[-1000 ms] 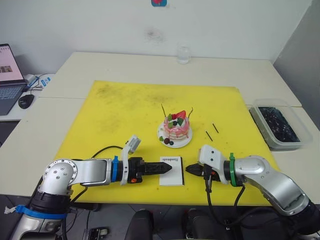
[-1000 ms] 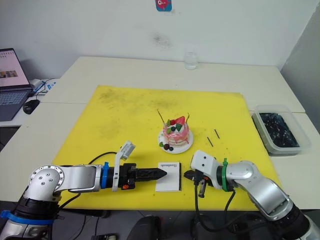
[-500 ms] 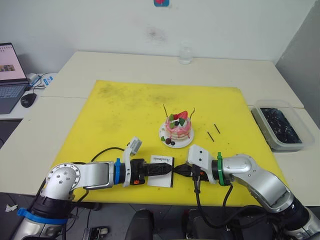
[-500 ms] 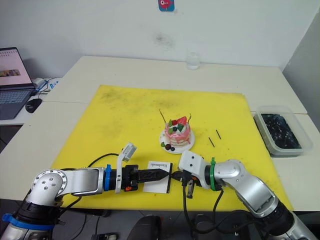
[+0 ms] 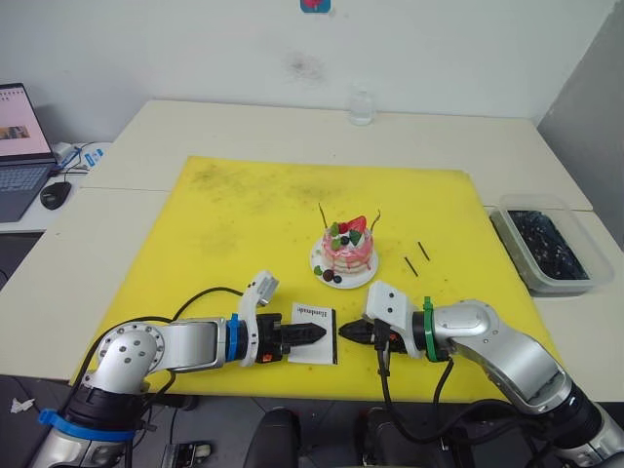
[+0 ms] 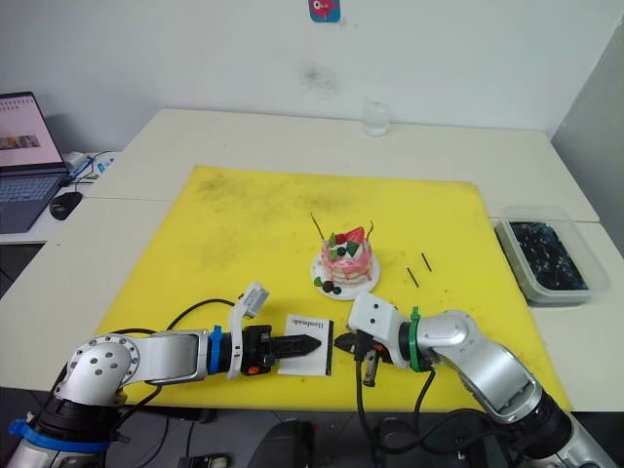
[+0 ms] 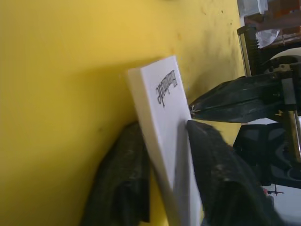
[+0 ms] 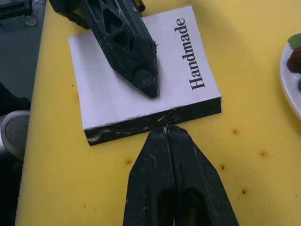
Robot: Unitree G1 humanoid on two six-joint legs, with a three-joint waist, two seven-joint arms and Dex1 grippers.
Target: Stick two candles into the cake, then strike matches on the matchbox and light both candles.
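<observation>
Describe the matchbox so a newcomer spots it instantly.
On the yellow mat, look at the near edge, in front of the pink cake. The matchbox lies between the two gripper tips: flat, white, rectangular, printed "Handmade", with a dark strip along one side.

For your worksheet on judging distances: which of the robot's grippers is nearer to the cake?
Right. The right gripper sits at the matchbox's dark edge, just in front of the cake; the left gripper, closing around the matchbox, is slightly farther.

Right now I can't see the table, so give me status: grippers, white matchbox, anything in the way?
Left gripper closing around flat white matchbox. Right gripper shut, tips at its dark strip. Two black matches lying beyond on yellow mat. Nothing blocking.
</observation>
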